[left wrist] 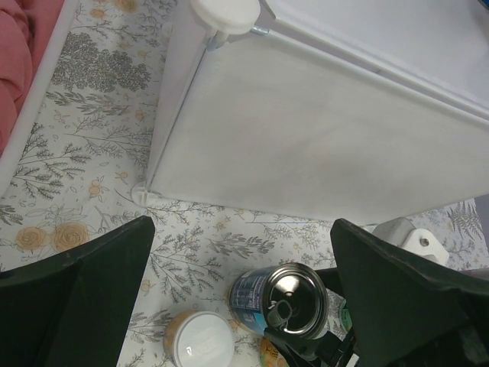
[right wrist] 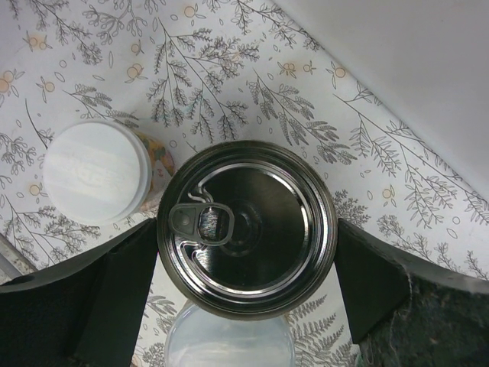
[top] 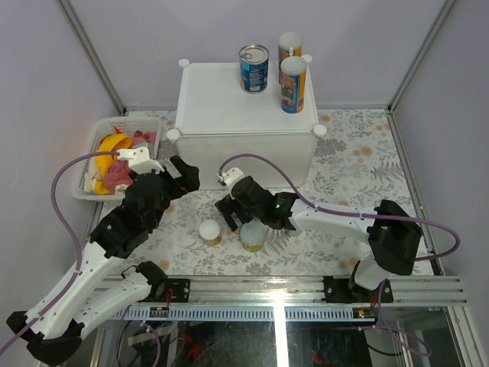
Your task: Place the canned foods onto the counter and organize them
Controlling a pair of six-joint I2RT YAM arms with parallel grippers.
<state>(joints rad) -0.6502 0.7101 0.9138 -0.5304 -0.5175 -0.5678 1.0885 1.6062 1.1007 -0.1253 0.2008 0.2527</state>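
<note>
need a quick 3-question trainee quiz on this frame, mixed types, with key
1. Count: how many cans stand on the counter?
2. True or false: the left claw is closed on a jar.
3. Pick one: what sits between the right claw fingers? A) the banana B) the pull-tab steel can C) the pink cloth

Key
1. Three: one blue-labelled steel can and two tall canisters.
2. False: it is open, with nothing in it.
3. B: the fingers lie against both its sides; a white-lidded jar stands beside it.
</note>
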